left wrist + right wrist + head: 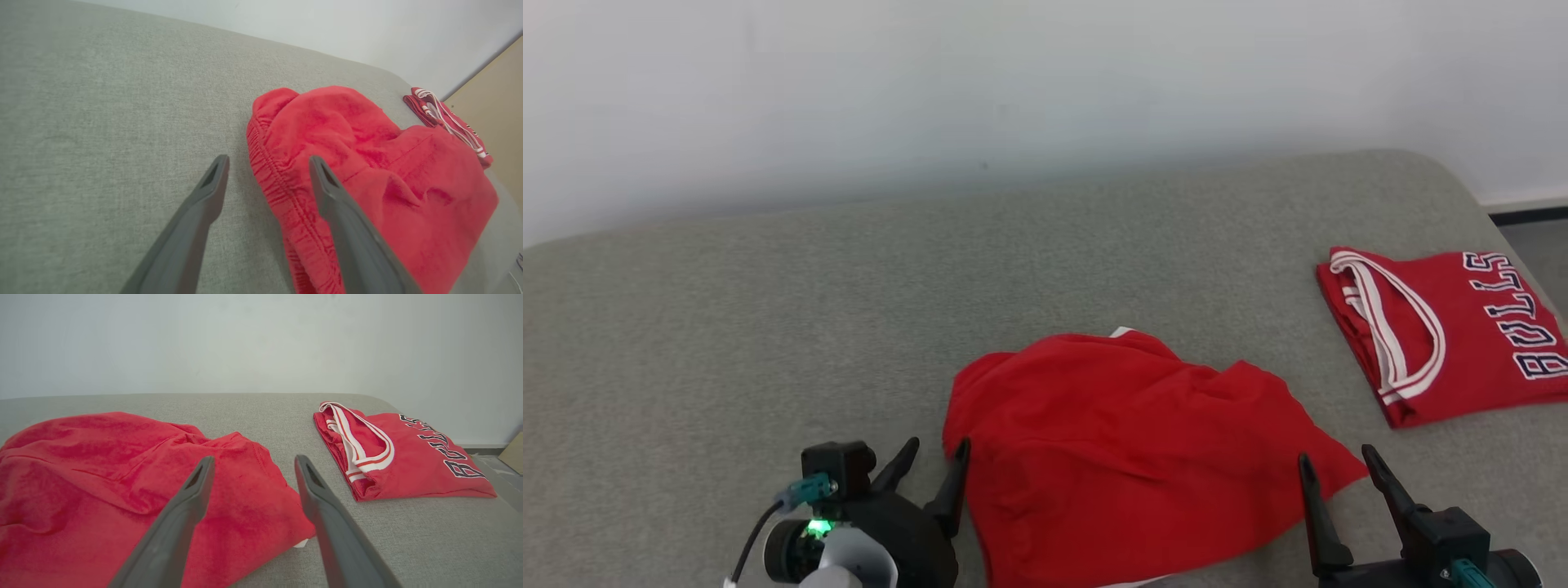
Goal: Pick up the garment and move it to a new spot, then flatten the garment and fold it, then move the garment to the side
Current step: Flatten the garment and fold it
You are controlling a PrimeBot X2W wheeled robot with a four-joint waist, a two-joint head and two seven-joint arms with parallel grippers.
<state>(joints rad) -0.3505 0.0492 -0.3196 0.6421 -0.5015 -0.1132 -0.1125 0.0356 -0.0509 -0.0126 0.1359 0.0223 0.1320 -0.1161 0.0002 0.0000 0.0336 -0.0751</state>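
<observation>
The red garment (1127, 457) is lying crumpled on the grey padded surface (768, 327), near its front edge and between the two claws. The left claw (938, 445) is standing wide open and empty, just beside the garment's left edge. The right claw (1336, 454) is also open and holding nothing, and it is hovering at the garment's right corner. A folded red jersey (1437, 335) is resting well apart, at the far right.

The cloth is looking soft, thick and a little fluffy. So I am expecting it to be light, to sag and drape when it is lifted, and not to slip much inside a grip. It does not seem fragile. A pinch in the middle would probably be gathering several layers, so taking hold at the edges seems better. For the left claw, the gathered waistband (278, 179) is offering a thick, firm rim. For the right claw, the hem corner (286, 514) is lying flat and free.

The head view is giving the whole outline and both claws together, but little of the texture. The left wrist view is showing the elastic ribbing, with the claw straddling the garment's edge. The right wrist view is showing a small white label (302, 543) peeking from under the corner, and the jersey's lettering more clearly.
</observation>
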